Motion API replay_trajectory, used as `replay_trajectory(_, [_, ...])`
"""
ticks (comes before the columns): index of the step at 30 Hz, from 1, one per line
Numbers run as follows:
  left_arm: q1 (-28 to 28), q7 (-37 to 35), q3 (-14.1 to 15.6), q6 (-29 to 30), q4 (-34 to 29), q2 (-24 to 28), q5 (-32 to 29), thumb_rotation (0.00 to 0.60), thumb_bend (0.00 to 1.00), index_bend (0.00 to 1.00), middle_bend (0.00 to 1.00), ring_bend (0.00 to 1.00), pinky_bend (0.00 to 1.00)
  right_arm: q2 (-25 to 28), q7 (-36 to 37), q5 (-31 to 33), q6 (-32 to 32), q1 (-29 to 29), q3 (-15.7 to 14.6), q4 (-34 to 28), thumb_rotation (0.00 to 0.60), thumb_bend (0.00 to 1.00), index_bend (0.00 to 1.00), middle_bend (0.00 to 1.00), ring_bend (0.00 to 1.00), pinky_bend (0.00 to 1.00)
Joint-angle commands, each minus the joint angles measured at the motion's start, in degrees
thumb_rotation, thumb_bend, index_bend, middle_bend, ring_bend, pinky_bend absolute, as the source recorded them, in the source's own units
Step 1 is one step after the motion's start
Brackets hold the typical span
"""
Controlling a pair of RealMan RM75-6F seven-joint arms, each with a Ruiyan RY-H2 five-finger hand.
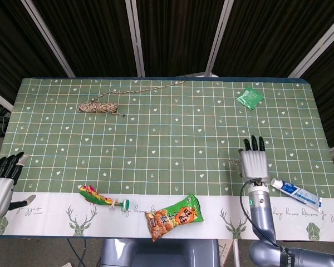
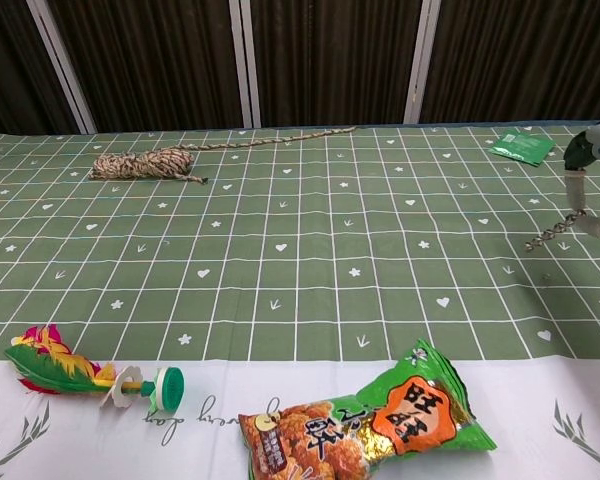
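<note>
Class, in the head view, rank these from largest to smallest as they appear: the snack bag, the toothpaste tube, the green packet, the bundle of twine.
1. snack bag
2. toothpaste tube
3. bundle of twine, counting only the wound part; close to the tube, so the order between them is unsure
4. green packet

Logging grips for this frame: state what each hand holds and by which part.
The right hand pinches a small knobbly stick-like piece by its upper end; the rest sticks out at a slant. The left hand holds nothing, over the table's edge.
</note>
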Motion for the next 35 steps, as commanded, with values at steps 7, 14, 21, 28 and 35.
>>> replay_trajectory(7, [0.0, 0.3, -0.1, 0.0, -0.1, -0.1, -0.2, 0.600, 0.05, 0.00, 0.00, 0.00, 0.00, 0.7, -0.9, 1.6, -0.1, 0.0, -1.1, -1.0, 0.600, 0.36, 0.65, 0.15, 0.00, 0.00])
replay_trajectory(14, [0.0, 0.2, 0.0, -0.1, -0.2, -0.1, -0.3, 0.600, 0.06, 0.00, 0.00, 0.00, 0.00, 0.3, -2.0, 2.6, -0.2, 0.7, -1.6, -0.8, 0.600, 0.36, 0.65, 0.15, 0.00, 0.00])
replay_trajectory(21, [0.0, 0.0, 0.0, -0.2, -0.2, 0.0, -0.3, 0.600, 0.05, 0.00, 0.00, 0.00, 0.00, 0.3, -2.8, 3.8, 0.0, 0.9, -1.9, -0.4, 0.600, 0.36, 0.65, 0.15, 0.00, 0.00])
replay_trajectory(28, [0.0, 0.1, 0.0, -0.2, -0.3, 0.0, -0.4, 0.600, 0.06, 0.00, 0.00, 0.00, 0.00, 0.7, -2.7, 4.6, 0.3, 1.0, -1.9, -0.4, 0.600, 0.36, 0.65, 0.15, 0.00, 0.00])
replay_trajectory(35, [0.0, 0.2, 0.0, -0.1, -0.3, 0.0, -0.4, 0.600, 0.06, 0.00, 0.00, 0.00, 0.00, 1.0, -2.7, 5.1, 0.3, 1.0, -2.3, -0.6, 0.600, 0.36, 0.65, 0.15, 0.00, 0.00])
